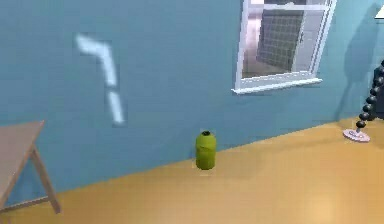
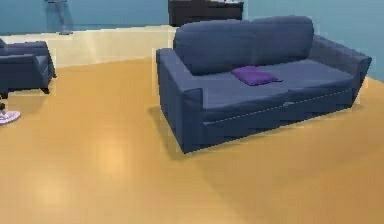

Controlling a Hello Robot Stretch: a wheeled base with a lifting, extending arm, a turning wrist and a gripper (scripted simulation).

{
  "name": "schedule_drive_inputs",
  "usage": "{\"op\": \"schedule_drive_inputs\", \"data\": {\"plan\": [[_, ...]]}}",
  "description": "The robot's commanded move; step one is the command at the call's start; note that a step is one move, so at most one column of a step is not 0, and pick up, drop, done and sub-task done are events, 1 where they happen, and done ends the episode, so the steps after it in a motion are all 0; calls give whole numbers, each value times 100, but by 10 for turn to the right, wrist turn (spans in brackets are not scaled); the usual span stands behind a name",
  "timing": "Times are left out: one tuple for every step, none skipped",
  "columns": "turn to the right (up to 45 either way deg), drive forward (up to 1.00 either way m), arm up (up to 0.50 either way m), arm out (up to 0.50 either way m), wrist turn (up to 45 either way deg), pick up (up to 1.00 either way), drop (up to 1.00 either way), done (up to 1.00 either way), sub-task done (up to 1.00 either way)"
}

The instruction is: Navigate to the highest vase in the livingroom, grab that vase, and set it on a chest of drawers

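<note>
A small yellow-green vase (image 1: 206, 150) stands on the orange floor against the blue wall, a little right of the forward view's middle. It is upright, with a dark opening at its top.
A white-framed window (image 1: 283, 45) sits in the wall above and right of the vase. A wooden table (image 1: 20, 150) juts in at the left edge; a floor lamp base (image 1: 358, 133) stands at the right edge. A blue sofa (image 2: 260, 80) with a purple cushion (image 2: 256, 75) and a blue armchair (image 2: 24, 65) stand across open floor.
</note>
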Motion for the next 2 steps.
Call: {"op": "schedule_drive_inputs", "data": {"plan": [[210,0,0,0,0,0,0,0,0],[0,10,0,0,0,0,0,0,0]]}}
